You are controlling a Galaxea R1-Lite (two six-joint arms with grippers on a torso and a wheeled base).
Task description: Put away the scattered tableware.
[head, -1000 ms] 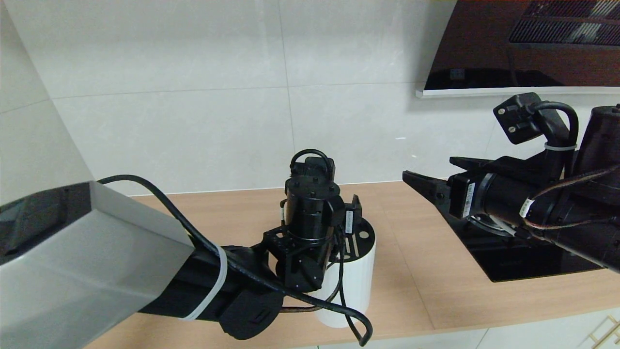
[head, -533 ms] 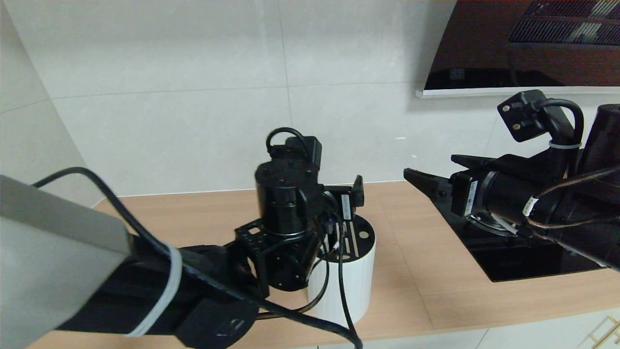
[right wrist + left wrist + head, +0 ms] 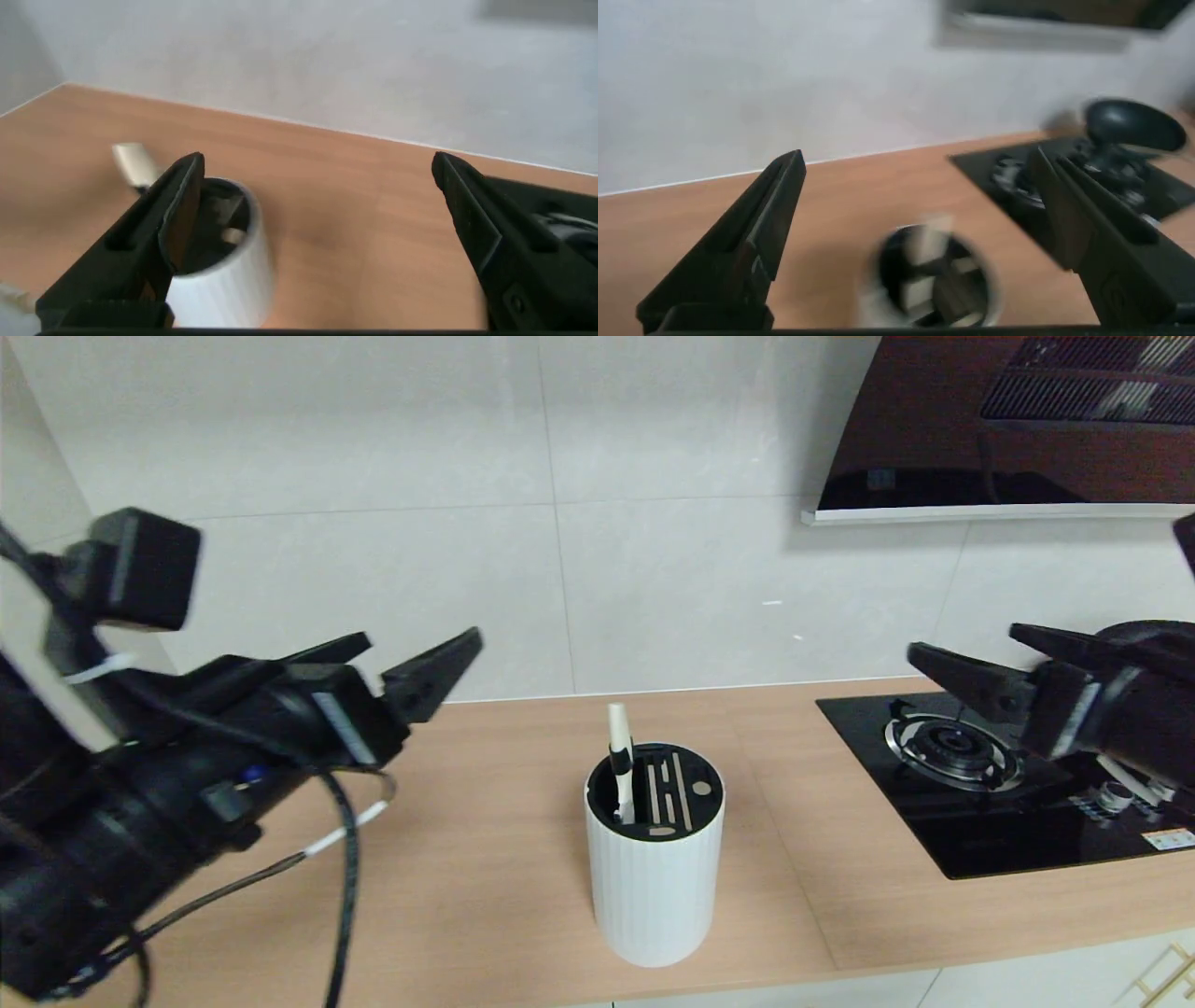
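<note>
Wooden countertop [image 3: 467, 859] below white tile carries the white slotted holder [image 3: 653, 887] near its middle, with one white-handled utensil [image 3: 618, 747] upright in a left-side slot. Left gripper [image 3: 420, 639] hangs raised at left, right gripper [image 3: 962, 642] over the hob [image 3: 980, 803], both spread wide and empty. In my judgement, you should lower the next piece vertically over a free slot and route the left arm's dangling cable [image 3: 350, 840] wide of the handle.
</note>
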